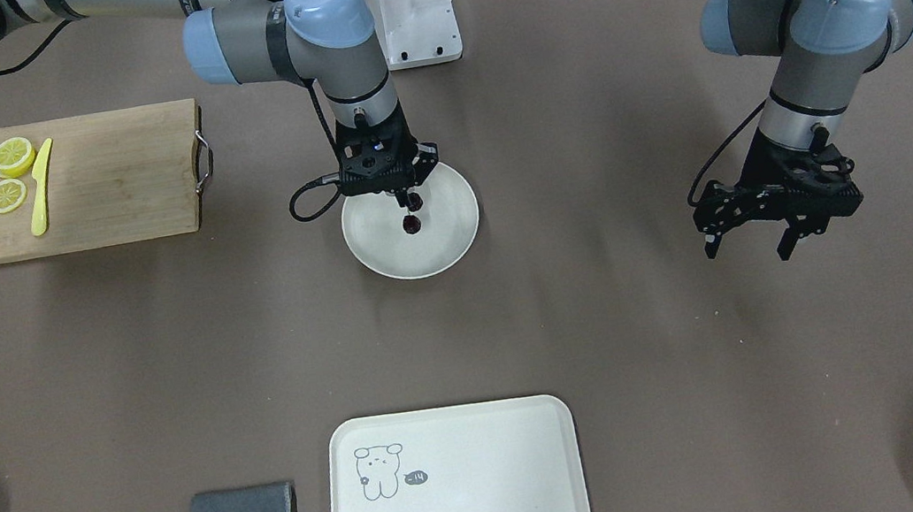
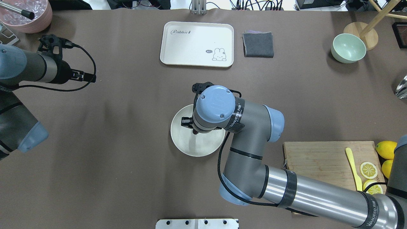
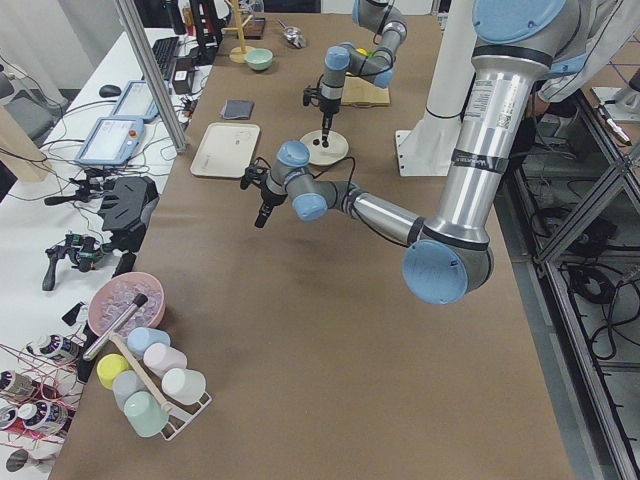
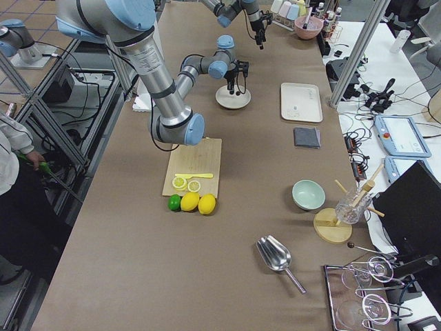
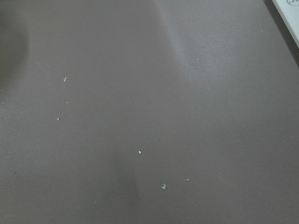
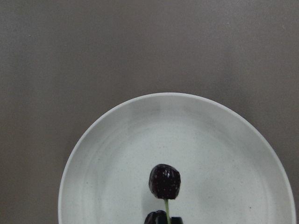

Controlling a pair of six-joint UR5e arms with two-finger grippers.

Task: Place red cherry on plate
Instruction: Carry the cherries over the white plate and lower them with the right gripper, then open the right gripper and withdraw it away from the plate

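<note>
My right claw (image 1: pixel 410 198) pinched shut on cherry (image 1: pixel 413 224) stem. Cherry over plate (image 1: pixel 383 244) middle; touching or not, cannot tell. Wrist view: stem runs 6-to-12 o'clock, one fruit at 12 end, second at 6 edge. My left claw (image 1: pixel 751 243) spread wide, well apart. Front view, from plate: cutting board (image 1: pixel 115 179) at 10, tray (image 1: pixel 473 504) at 6.

Brown matte table (image 1: pixel 611 341) under me, light soft and even, shadows faint. White side bench (image 3: pixel 60 120) across from me, strewn with cables. Aluminium post (image 3: pixel 152 75) between bench and table. Tan tiled floor (image 4: pixel 34 8) behind my base.
</note>
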